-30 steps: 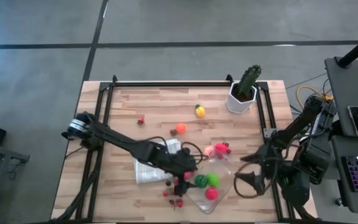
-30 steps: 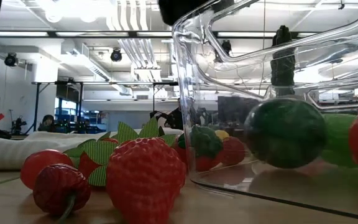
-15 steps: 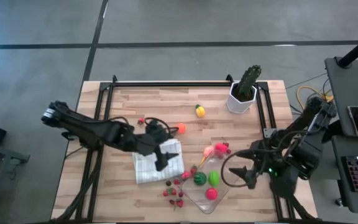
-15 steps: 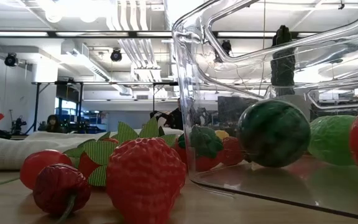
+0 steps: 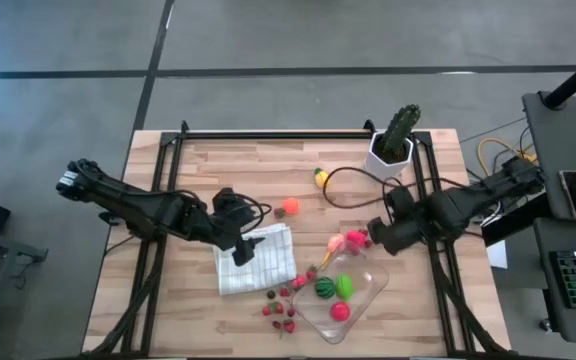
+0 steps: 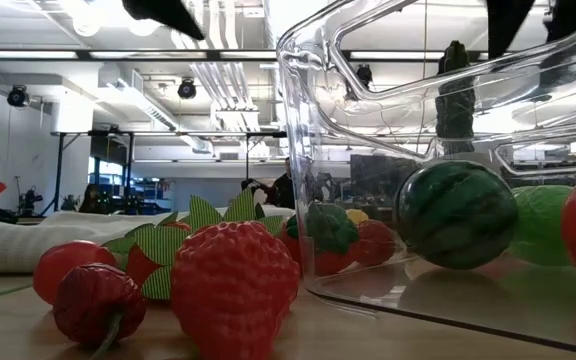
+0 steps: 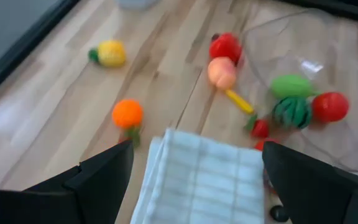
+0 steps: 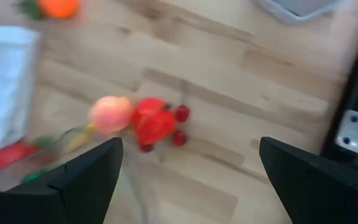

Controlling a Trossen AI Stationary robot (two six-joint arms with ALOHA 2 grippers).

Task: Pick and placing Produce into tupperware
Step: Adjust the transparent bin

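The tupperware (image 5: 360,292) lies near the table's front edge with a watermelon (image 5: 322,288), a green piece (image 5: 344,287) and a red piece (image 5: 339,311) resting on its floor. More produce lies on the wood: small red berries (image 5: 280,310), a pink peach (image 8: 110,114) beside a red piece (image 8: 152,122), an orange one (image 5: 290,207) and a yellow one (image 5: 321,179). My left gripper (image 5: 244,246) hovers open over the white checked cloth (image 7: 197,186), empty. My right gripper (image 5: 373,233) hangs open and empty just right of the peach and red piece.
A cactus in a white pot (image 5: 394,145) stands at the far right. A black cable (image 5: 353,185) loops over the wood between the yellow piece and my right arm. A black frame (image 5: 268,134) borders the table's far and side edges.
My left gripper has pulled back from the tupperware's left edge, up and toward the table's left, and now hangs over the cloth. My right gripper has swung from the near right toward the far side, tipping downward beside the peach. The watermelon has rolled slightly inside the tupperware.
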